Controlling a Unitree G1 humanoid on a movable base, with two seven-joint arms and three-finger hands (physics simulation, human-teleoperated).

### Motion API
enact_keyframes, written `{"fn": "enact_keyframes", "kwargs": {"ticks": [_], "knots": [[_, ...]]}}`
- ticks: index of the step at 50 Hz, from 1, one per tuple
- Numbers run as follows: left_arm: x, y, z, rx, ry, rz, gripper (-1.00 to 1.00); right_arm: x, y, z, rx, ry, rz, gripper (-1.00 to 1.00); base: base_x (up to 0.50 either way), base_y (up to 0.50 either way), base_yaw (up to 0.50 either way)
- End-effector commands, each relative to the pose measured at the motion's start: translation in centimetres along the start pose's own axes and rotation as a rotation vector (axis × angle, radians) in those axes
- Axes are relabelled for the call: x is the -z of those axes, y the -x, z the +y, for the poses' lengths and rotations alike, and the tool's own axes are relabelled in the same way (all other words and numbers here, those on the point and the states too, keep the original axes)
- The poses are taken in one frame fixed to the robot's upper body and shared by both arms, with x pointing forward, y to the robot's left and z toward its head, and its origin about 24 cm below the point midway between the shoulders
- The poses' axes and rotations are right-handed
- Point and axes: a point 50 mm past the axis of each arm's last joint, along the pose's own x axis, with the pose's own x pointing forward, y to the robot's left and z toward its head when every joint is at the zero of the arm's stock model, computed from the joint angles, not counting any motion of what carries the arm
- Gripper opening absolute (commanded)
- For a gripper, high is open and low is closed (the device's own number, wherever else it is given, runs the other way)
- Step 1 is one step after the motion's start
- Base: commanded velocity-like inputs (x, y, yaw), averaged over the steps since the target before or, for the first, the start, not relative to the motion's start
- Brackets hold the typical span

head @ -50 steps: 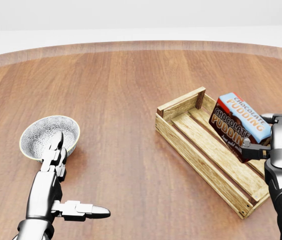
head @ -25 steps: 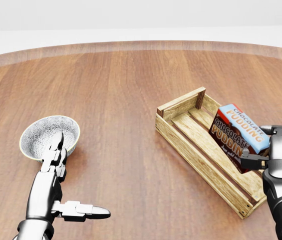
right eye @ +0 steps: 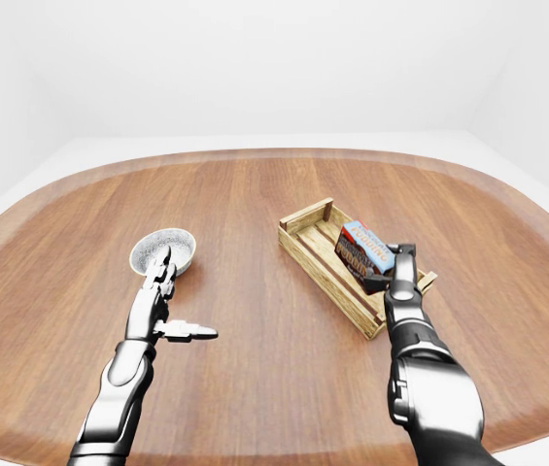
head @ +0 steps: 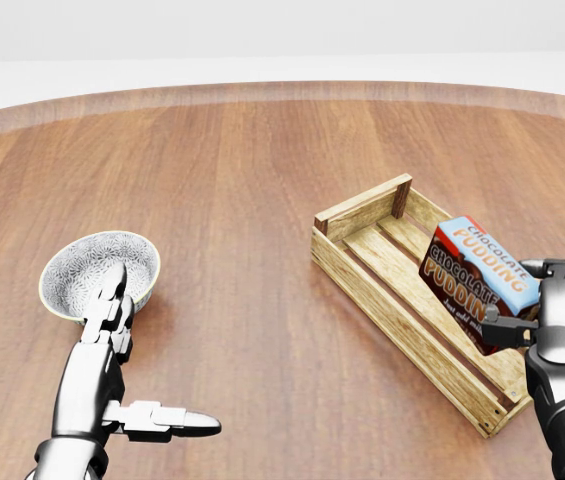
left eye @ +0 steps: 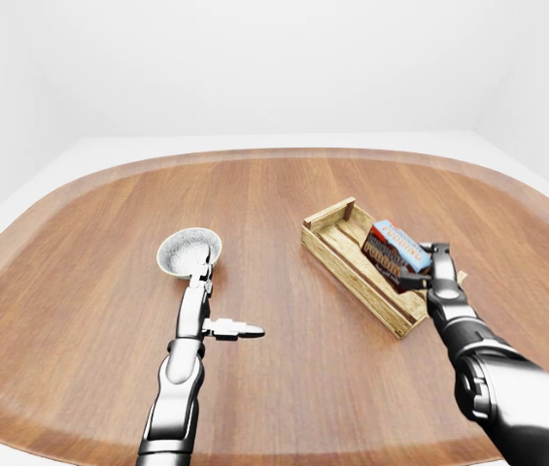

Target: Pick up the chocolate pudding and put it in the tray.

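Lower now than a second ago, the chocolate pudding (head: 477, 274) has sunk further into the tray (head: 362, 262) in the head view, its bottom edge close to the slats, and the right robot hand (head: 528, 298) has come down with it; nothing else has shifted.

Nearest the camera, at the bottom left of the head view, the left robot hand (head: 122, 345) hangs over the desk (head: 252, 200) with its fingers spread, one pointing out to the right, holding nothing. Its upper fingers reach just to the rim of a patterned bowl (head: 87, 268), which plays no part here.

At the bottom right, the right robot hand is pinching the pudding box, one finger (head: 507, 322) under its lower edge and another against its right end. The box is tilted, label up, and sits inside the tray's walls toward the tray's nearer end. Whether it already rests on the slats I cannot tell.

Farther off, the tray's far end with its raised corner post is unoccupied, and the desk runs on bare to its curved edge.

By my reading the carry is done and the placing nearly so. What remains is to settle the box, let go and draw the hand clear.
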Motion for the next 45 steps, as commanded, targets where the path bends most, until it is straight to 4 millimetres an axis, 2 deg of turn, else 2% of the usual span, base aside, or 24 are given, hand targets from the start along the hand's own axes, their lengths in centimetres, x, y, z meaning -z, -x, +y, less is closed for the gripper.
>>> {"fn": "enact_keyframes", "kwargs": {"ticks": [1, 22, 45], "knots": [[0.0, -0.1, 0.2, -0.006, 0.053, 0.018, 1.00, 0.5, 0.1, -0.1, 0.027, -0.030, 0.019, -1.00, 0.00, 0.00, 0.00], [0.0, -0.1, 0.2, -0.006, 0.053, 0.018, 1.00, 2.1, 0.4, 0.2, 0.023, -0.024, 0.057, -1.00, 0.00, 0.00, 0.00], [0.0, -0.1, 0.2, -0.007, 0.053, 0.018, 1.00, 2.4, 0.5, 0.2, 0.022, -0.027, 0.068, -1.00, 0.00, 0.00, 0.00]]}}
